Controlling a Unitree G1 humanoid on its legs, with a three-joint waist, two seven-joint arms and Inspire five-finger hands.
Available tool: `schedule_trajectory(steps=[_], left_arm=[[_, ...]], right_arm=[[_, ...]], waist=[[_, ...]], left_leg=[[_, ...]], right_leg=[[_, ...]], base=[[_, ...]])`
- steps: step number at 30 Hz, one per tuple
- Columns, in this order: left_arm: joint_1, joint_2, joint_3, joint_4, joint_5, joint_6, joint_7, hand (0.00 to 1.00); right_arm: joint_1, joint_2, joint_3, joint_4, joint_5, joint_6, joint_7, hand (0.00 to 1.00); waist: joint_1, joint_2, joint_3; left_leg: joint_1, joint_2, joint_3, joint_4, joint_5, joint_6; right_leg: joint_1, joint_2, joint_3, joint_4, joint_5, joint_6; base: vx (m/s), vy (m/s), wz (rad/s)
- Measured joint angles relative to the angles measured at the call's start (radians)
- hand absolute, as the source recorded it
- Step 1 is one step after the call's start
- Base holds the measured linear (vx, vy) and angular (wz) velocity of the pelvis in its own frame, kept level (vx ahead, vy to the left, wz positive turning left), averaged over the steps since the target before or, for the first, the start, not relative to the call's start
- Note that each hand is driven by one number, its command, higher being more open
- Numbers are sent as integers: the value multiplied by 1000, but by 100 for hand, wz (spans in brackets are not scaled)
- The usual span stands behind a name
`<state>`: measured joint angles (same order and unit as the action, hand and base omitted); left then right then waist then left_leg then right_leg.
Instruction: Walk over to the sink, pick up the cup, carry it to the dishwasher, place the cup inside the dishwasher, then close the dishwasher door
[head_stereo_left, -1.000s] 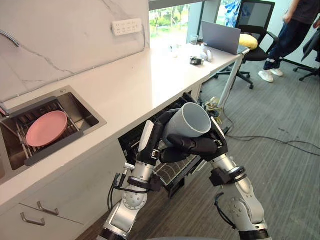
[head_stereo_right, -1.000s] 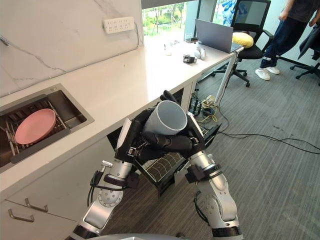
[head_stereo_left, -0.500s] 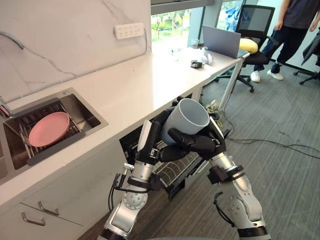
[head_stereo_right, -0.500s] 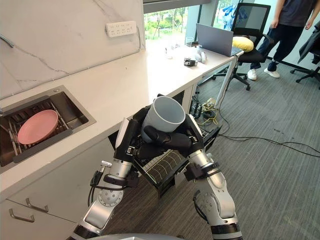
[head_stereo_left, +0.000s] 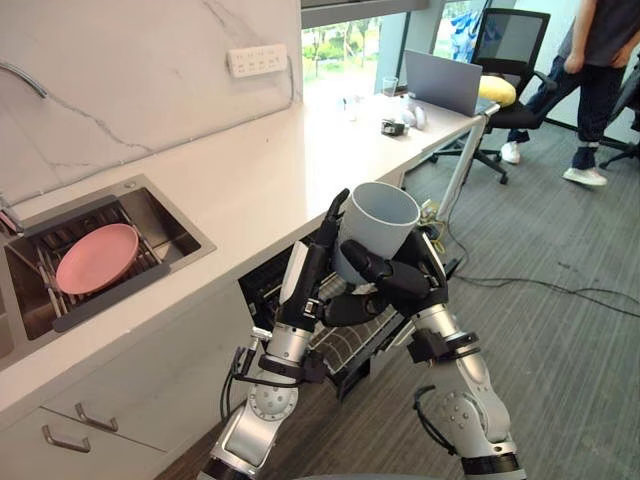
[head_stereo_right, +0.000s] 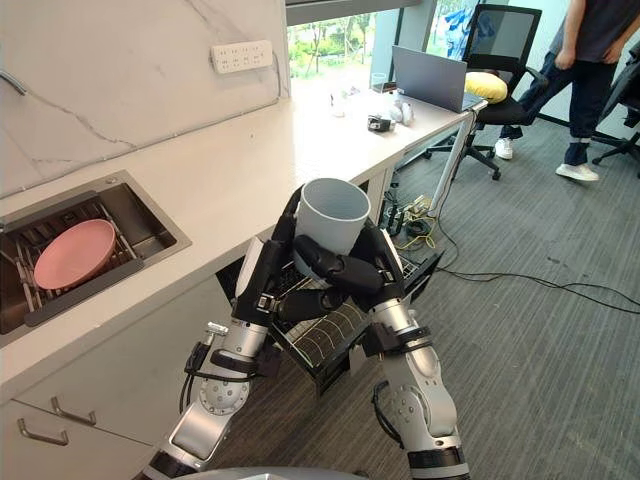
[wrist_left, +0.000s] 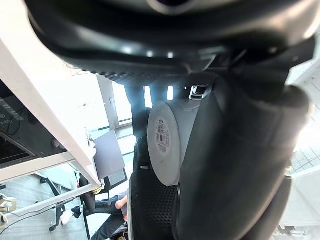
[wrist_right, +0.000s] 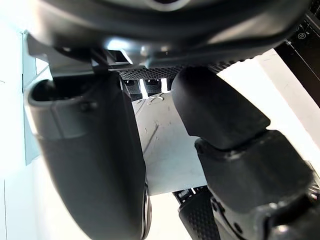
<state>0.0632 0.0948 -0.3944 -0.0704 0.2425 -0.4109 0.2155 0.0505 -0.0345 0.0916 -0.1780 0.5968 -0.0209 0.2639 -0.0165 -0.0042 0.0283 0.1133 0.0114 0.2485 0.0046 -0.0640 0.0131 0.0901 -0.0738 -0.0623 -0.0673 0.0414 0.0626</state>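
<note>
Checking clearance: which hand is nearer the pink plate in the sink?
Left. The left hand holds the cup's side facing the pink plate; the right hand wraps its far side.

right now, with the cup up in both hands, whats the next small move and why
Probably let go with the left hand and draw it away, leaving the cup in the right hand: the left hand is opening while the right hand holds it mouth-up, and the pulled-out rack sits open below them.

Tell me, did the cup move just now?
Yes. The cup has gone up a little against the counter edge and tipped more upright.
</note>
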Motion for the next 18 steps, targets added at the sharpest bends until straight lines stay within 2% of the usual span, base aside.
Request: schedule_trajectory(steps=[8, 12, 18], left_arm=[[11, -13, 8, 6, -38, 5, -2, 100], [27, -44, 47, 34, -70, 13, 4, 100], [93, -47, 212, 62, -193, 60, 70, 100]], right_arm=[[0, 18, 0, 13, 0, 0, -9, 0], [0, 33, -30, 20, 15, -9, -36, 0], [0, 58, -170, 24, 89, -101, -78, 0]], waist=[[1, -1, 1], [1, -1, 1], [1, -5, 4]], left_leg=[[1, -1, -7, -7, 3, 1], [1, -5, -18, -16, 9, 2], [6, -9, -24, -35, 20, 4]], right_leg=[[2, -2, -8, -3, -1, 1], [4, -5, -19, -3, -3, 4], [4, -7, -26, -4, -4, 5]], base=[[-17, -21, 2], [-27, -29, 8], [-9, -10, 2]])
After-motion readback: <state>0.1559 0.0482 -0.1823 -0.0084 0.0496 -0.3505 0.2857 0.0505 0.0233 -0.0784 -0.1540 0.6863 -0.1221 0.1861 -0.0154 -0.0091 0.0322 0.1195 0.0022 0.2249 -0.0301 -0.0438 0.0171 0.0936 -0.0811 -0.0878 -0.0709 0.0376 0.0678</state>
